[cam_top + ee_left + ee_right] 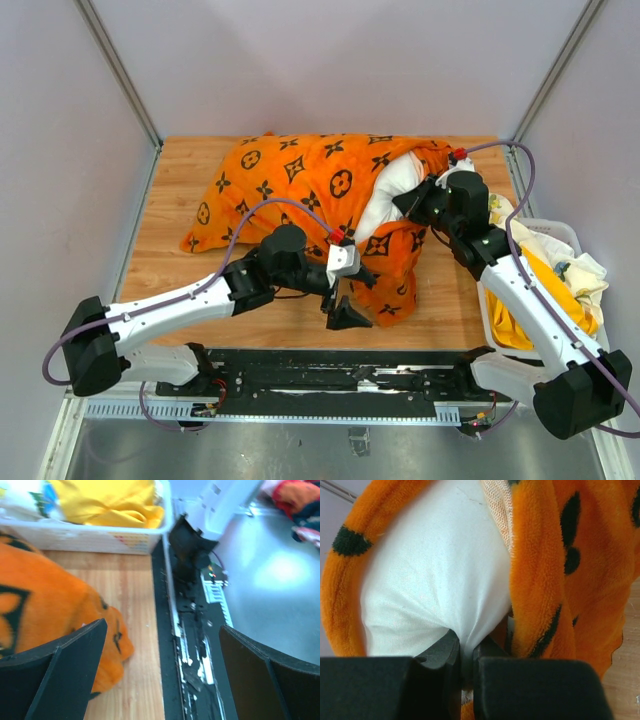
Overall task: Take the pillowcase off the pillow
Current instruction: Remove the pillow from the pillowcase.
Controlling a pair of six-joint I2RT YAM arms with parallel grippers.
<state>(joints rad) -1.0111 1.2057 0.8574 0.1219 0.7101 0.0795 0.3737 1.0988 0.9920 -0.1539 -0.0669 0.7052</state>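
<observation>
The orange pillowcase (300,185) with black motifs lies across the wooden table and still covers most of the white pillow (390,195), whose end bulges out at the case's open right side. My right gripper (410,205) is shut on a pinch of the white pillow fabric (435,580), with the pillowcase edge (540,565) folded beside it. My left gripper (345,312) is open and empty, near the table's front edge beside the pillowcase's hanging lower corner (55,615).
A white basket (575,235) of yellow and white laundry stands at the table's right edge; it also shows in the left wrist view (95,535). The black rail (192,645) with the arm bases runs along the front edge. Grey walls enclose the table.
</observation>
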